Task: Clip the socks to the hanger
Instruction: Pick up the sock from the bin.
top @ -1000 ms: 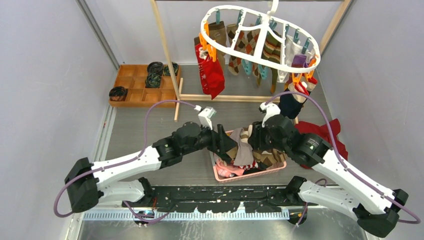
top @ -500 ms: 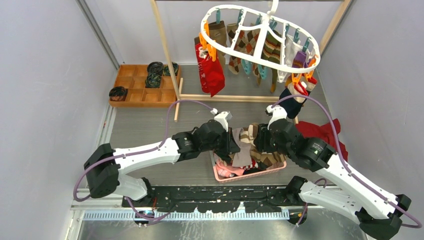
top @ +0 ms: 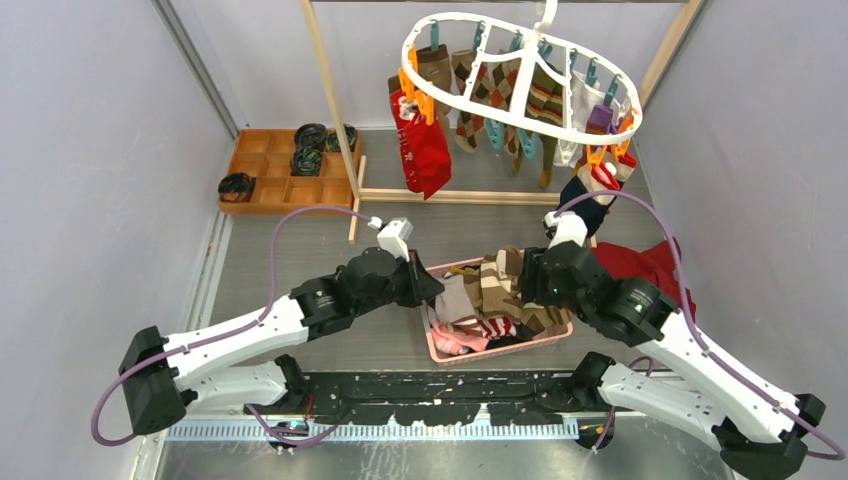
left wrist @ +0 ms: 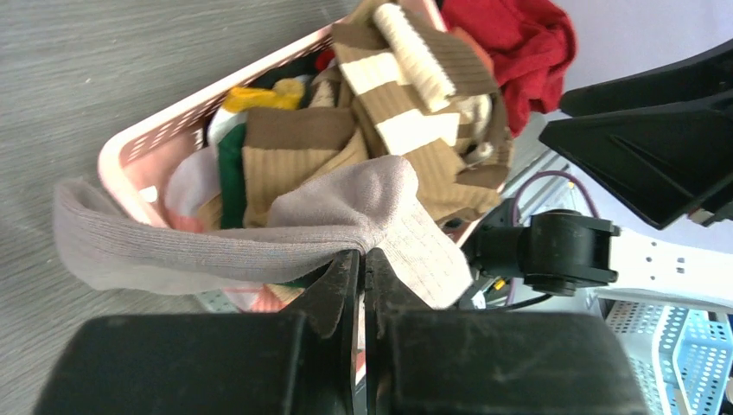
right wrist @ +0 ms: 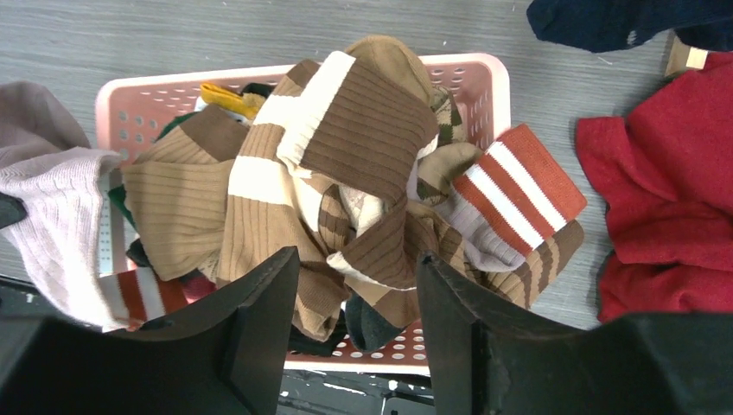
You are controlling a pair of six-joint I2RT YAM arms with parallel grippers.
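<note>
The left claw [left wrist: 363, 259] is pinched shut on a grey sock [left wrist: 199, 238] to draw it from the basket [left wrist: 147, 143]. The right claw [right wrist: 356, 259] hangs open and empty above the socks [right wrist: 346, 147], placed for another.

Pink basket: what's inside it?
Socks in a heap: brown-and-cream striped sock on top, orange-and-white striped sock beside it, yellow sock peeking out. The heap hides the basket floor and whatever lies lower.

No legible txt, labels, brands or nos. anywhere; white pattern on red sock [top: 424, 150] too small to read.
</note>
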